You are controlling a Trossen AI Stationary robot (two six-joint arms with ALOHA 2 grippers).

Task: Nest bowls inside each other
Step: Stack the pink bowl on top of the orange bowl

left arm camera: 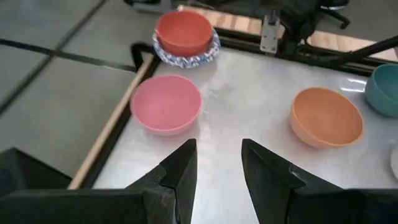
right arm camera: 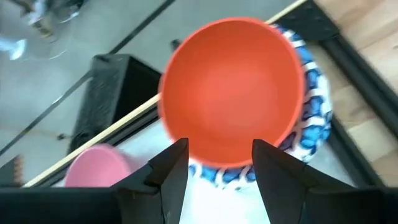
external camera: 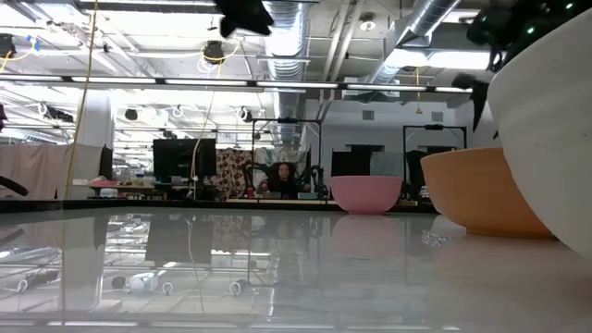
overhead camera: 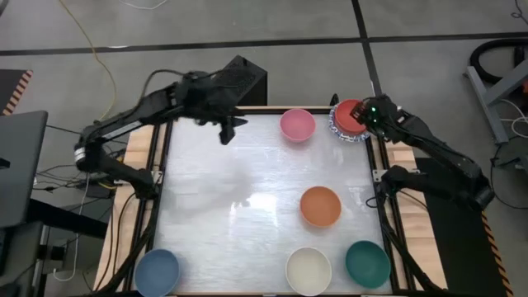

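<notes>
At the table's far right corner a red bowl (overhead camera: 350, 111) (right arm camera: 230, 93) sits on a white plate with a blue patterned rim (overhead camera: 338, 128) (right arm camera: 314, 118). My right gripper (overhead camera: 365, 115) (right arm camera: 219, 165) hovers open just above them, both fingers above the red bowl's rim, with no contact visible. My left gripper (overhead camera: 227, 130) (left arm camera: 219, 162) is open and empty, raised over the table's far left part and pointing toward the pink bowl (overhead camera: 297, 124) (left arm camera: 165, 102). The orange bowl (overhead camera: 320, 206) (left arm camera: 326, 116) stands on its base right of centre.
Along the near edge stand a blue bowl (overhead camera: 157, 272), a cream bowl (overhead camera: 308, 271) and a teal bowl (overhead camera: 367, 264). A black frame rail (overhead camera: 381, 206) borders the table's right side. The table's middle and left (overhead camera: 214, 206) are bare.
</notes>
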